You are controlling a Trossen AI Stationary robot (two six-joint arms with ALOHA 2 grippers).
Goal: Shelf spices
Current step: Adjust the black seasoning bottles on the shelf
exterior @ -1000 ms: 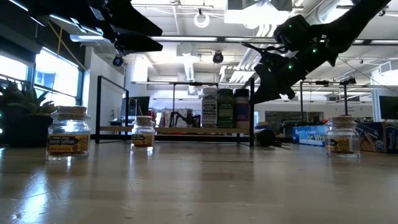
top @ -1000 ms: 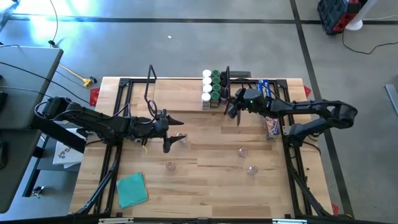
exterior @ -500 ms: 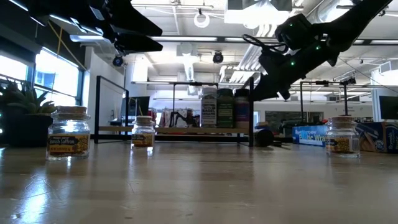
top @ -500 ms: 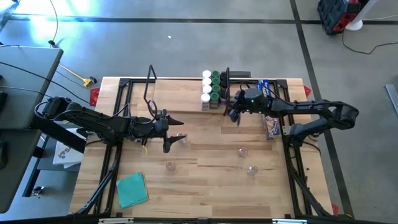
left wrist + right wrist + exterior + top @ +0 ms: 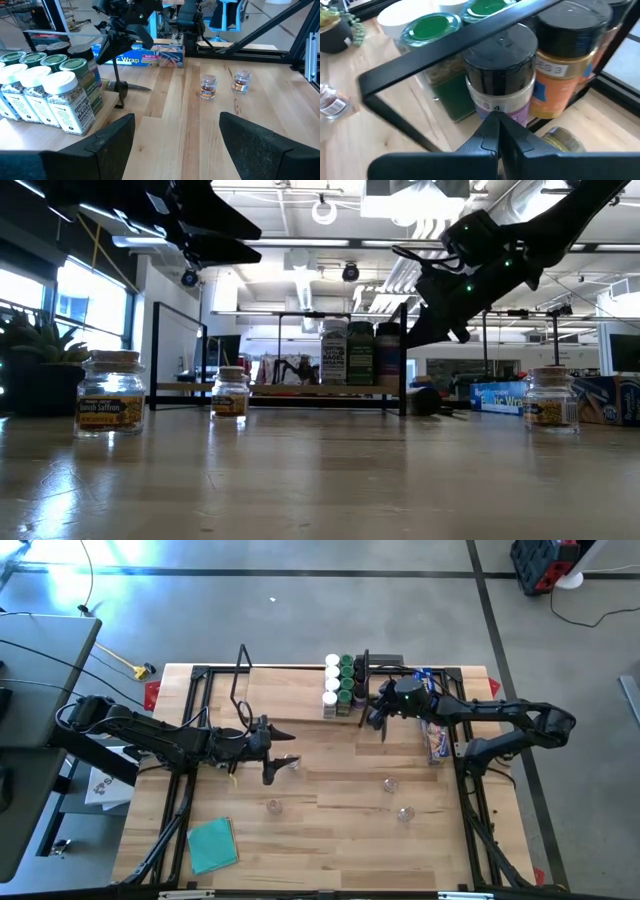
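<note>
The shelf [image 5: 290, 690] lies at the table's far middle, with a black wire frame at each end. Several spices [image 5: 340, 685] with green, white and dark lids stand bunched at its right end. My right gripper [image 5: 376, 723] is shut; its tips reach under the right wire frame [image 5: 470, 45] toward a dark-lidded jar [image 5: 500, 75]. My left gripper [image 5: 278, 758] hangs open above the table's middle, nothing between its fingers [image 5: 177, 117]. Loose clear jars stand on the table [image 5: 273, 805], [image 5: 390, 783], [image 5: 405, 812]. My right gripper points its shut fingertips [image 5: 495, 122] at the lower label of the dark-lidded jar [image 5: 517, 117], slanting down from the table's right side. Whether the tips touch the jar I cannot tell. The jar stands upright on the shelf.
A long blue wrap box [image 5: 437, 745] lies under my right arm near the right edge. A green cloth [image 5: 212, 843] lies at the near left. Another clear jar [image 5: 291, 762] stands on the table below my left gripper. A small jar [image 5: 560, 137] lies beside the shelf's right frame.
My right gripper has hardly moved: its shut tips stay by the shelf's right frame.
</note>
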